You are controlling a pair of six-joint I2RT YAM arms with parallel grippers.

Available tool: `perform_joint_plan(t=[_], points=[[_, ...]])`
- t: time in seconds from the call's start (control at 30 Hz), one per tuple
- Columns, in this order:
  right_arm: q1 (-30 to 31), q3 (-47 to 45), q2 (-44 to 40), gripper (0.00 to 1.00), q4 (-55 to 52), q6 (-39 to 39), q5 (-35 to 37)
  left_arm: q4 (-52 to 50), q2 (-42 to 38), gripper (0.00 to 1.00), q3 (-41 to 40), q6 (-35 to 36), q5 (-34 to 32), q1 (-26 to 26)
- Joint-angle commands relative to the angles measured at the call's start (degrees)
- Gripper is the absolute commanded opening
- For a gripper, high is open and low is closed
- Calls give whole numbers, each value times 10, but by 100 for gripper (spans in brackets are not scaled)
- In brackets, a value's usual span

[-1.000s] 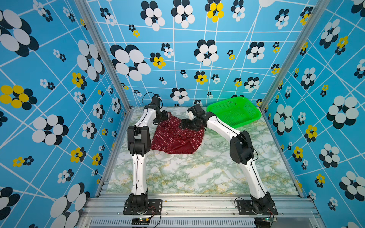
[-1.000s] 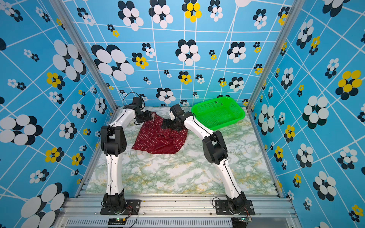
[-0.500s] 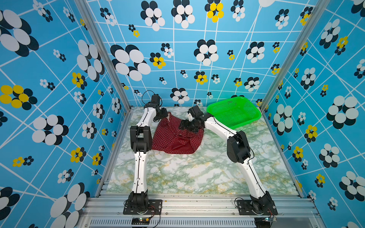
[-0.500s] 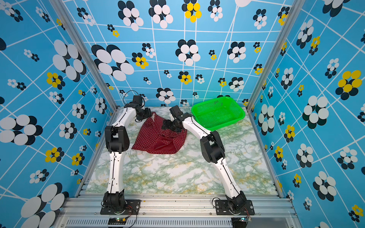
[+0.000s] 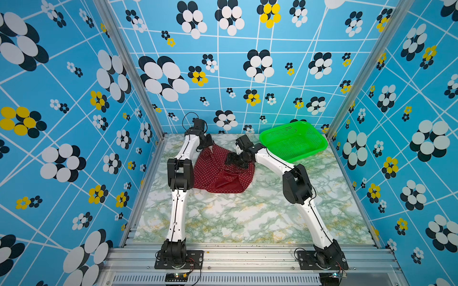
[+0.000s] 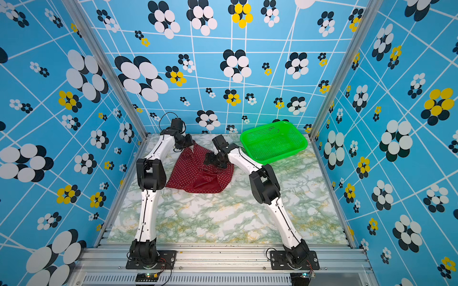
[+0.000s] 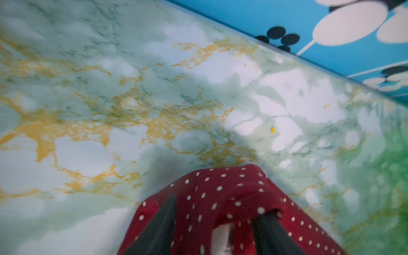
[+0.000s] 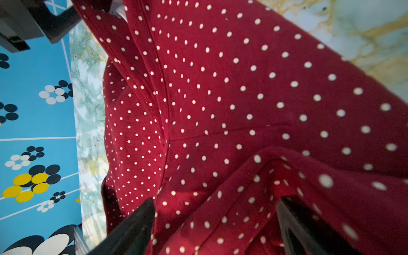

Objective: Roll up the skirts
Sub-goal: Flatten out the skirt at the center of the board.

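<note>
Left wrist view, left hand [image 7: 218,205] closing on skirt [image 7: 231,183] corner, right hand [image 8: 215,199] spread wide

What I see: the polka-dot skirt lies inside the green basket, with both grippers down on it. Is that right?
No. The skirt lies on the marble table beside the green basket, not in it; the basket holds nothing. Both top views show this. The left gripper and right gripper are down on it, as you say.
</note>
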Motion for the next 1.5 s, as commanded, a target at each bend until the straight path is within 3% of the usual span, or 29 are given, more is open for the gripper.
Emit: perform_joint_plan(t=[0.0,0.13,0.23,0.33,0.57,0.8,0.97,1.17,1.33,1.47], points=[[11,14,12,78,-28,-5,16,7,15,26,18,3,1,-5],[14,14,14,33,-38,-2,23,13,16,8,19,12,-4,-7],[14,10,9,17,-43,-5,33,17,14,0,21,17,-8,-7],[10,-8,-19,0,-49,-17,49,11,0,0,21,25,-15,-7],[-24,-92,-149,0,-6,-14,42,27,-117,0,-28,40,-60,-2],[-71,-143,-279,0,30,10,-10,146,-349,0,-213,17,-62,12],[-101,-134,-348,0,12,16,-36,111,-457,0,-236,31,-55,14],[-107,-167,-461,0,2,18,-26,138,-636,0,-366,40,-81,9],[-108,-192,-494,0,33,38,-17,123,-688,0,-389,52,-87,6],[-123,-131,-441,0,17,38,-39,114,-658,0,-369,60,-88,6]])
